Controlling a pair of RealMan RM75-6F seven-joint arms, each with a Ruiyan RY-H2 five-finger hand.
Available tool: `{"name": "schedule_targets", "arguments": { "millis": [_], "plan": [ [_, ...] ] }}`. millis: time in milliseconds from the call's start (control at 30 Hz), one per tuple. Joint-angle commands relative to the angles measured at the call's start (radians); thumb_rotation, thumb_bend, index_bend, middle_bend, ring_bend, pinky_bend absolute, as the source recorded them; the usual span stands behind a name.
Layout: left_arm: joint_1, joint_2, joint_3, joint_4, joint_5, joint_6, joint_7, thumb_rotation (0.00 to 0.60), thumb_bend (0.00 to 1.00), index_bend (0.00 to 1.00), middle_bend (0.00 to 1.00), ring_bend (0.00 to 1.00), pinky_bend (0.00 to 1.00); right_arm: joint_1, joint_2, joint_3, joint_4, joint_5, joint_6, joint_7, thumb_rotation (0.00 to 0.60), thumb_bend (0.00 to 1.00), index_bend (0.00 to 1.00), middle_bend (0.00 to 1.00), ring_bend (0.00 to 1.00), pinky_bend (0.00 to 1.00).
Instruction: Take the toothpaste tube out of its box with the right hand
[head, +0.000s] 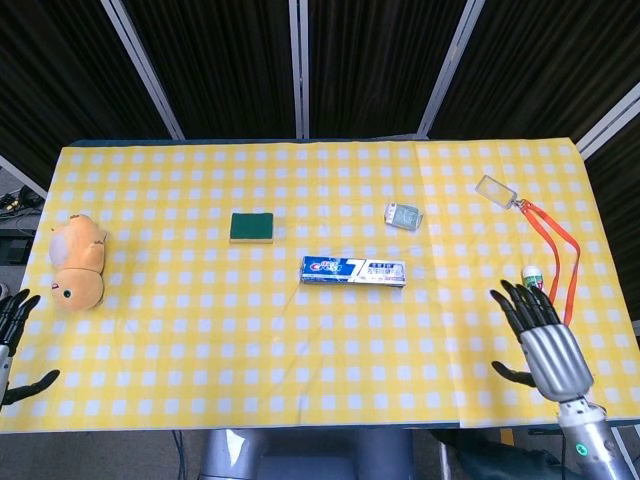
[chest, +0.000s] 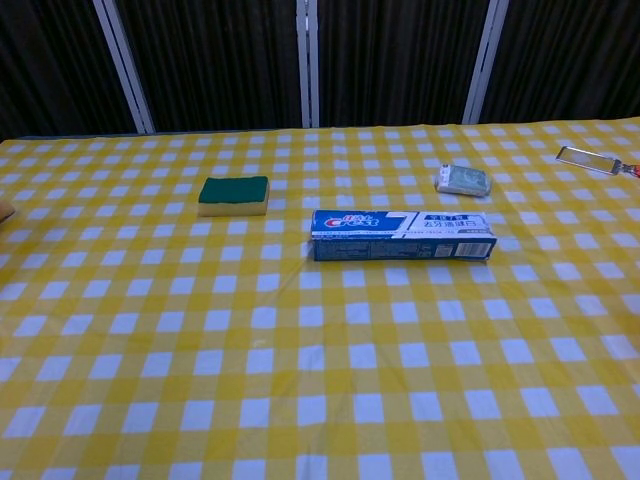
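A blue and white toothpaste box (head: 353, 271) lies flat at the middle of the yellow checked table, its long side running left to right; it also shows in the chest view (chest: 402, 235). The tube is hidden inside it. My right hand (head: 541, 340) hovers over the table's front right part with its fingers spread, holding nothing, well right of the box. My left hand (head: 12, 335) shows at the far left edge, fingers apart and empty. Neither hand appears in the chest view.
A green sponge (head: 251, 227) lies left of the box. A small grey packet (head: 404, 215) sits behind the box's right end. An orange plush toy (head: 77, 262) is far left. A badge on an orange lanyard (head: 545, 235) and a small white bottle (head: 532, 276) lie far right.
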Motion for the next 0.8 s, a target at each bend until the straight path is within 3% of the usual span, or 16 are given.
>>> {"name": "schedule_targets", "arguments": {
  "millis": [33, 167, 333, 633, 800],
  "plan": [
    [-0.014, -0.012, -0.01, 0.009, -0.026, -0.027, 0.011, 0.6, 0.0, 0.0, 0.0, 0.0, 0.0, 0.223, 0.008, 0.125, -0.115, 0.143, -0.283, -0.098, 0.6, 0.0, 0.01, 0.0, 0.0, 0.0],
    [-0.025, -0.023, -0.018, 0.02, -0.06, -0.057, 0.018, 0.6, 0.0, 0.0, 0.0, 0.0, 0.0, 0.381, -0.085, 0.207, -0.049, 0.316, -0.464, -0.171, 0.6, 0.0, 0.01, 0.0, 0.0, 0.0],
    [-0.038, -0.034, -0.031, 0.036, -0.105, -0.092, 0.024, 0.6, 0.0, 0.0, 0.0, 0.0, 0.0, 0.55, -0.235, 0.253, 0.111, 0.517, -0.629, -0.225, 0.6, 0.0, 0.01, 0.0, 0.0, 0.0],
    [-0.049, -0.04, -0.045, 0.042, -0.153, -0.117, 0.037, 0.6, 0.0, 0.0, 0.0, 0.0, 0.0, 0.743, -0.467, 0.231, 0.352, 0.73, -0.705, -0.36, 0.6, 0.0, 0.01, 0.01, 0.0, 0.01],
    [-0.05, -0.042, -0.052, 0.046, -0.18, -0.127, 0.039, 0.6, 0.0, 0.0, 0.0, 0.0, 0.0, 0.799, -0.543, 0.194, 0.448, 0.772, -0.706, -0.423, 0.6, 0.0, 0.04, 0.06, 0.0, 0.04]
  ]
}}
